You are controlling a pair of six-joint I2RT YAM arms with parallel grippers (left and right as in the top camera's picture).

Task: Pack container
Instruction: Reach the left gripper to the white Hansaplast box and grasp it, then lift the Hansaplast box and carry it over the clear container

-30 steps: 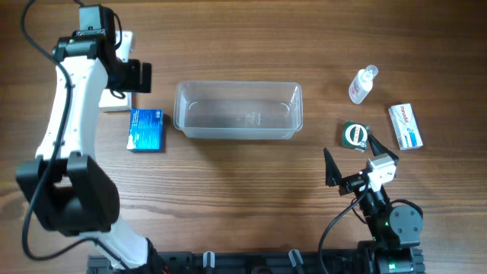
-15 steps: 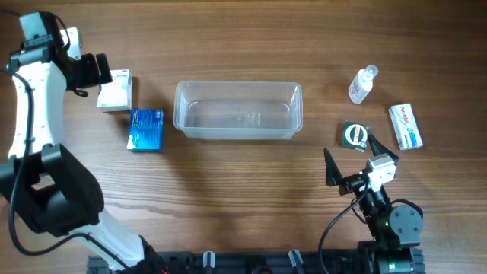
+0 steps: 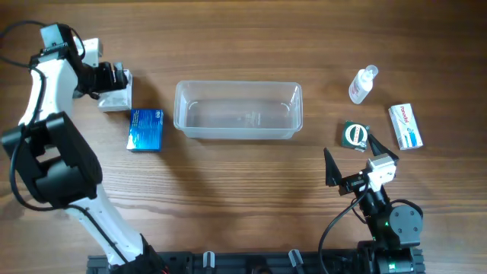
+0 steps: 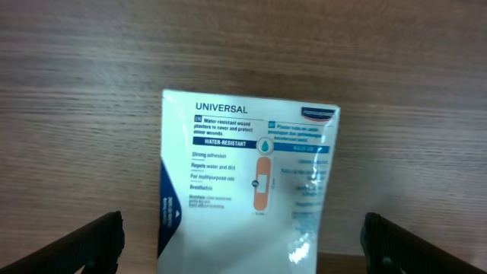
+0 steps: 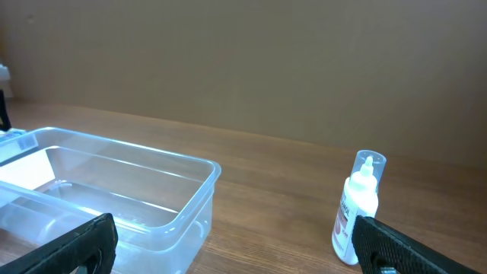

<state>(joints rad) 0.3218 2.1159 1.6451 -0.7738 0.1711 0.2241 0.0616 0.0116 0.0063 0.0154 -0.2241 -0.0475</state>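
Pick step: your left claw (image 4: 245, 240) is wide above the white cardboard plaster box (image 4: 251, 190). Next, descend and close. Clear rectangular plastic container (image 3: 237, 84) empty; right claw (image 5: 236, 247) wide, parked.

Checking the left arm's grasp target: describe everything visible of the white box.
The white box is a glossy carton of plasters, printed "UNIVERSAL" with a plaster drawing, one side dark blue. It lies flat on the wooden table, by the blue box. The open left gripper hovers over it, fingers on either side, not touching.
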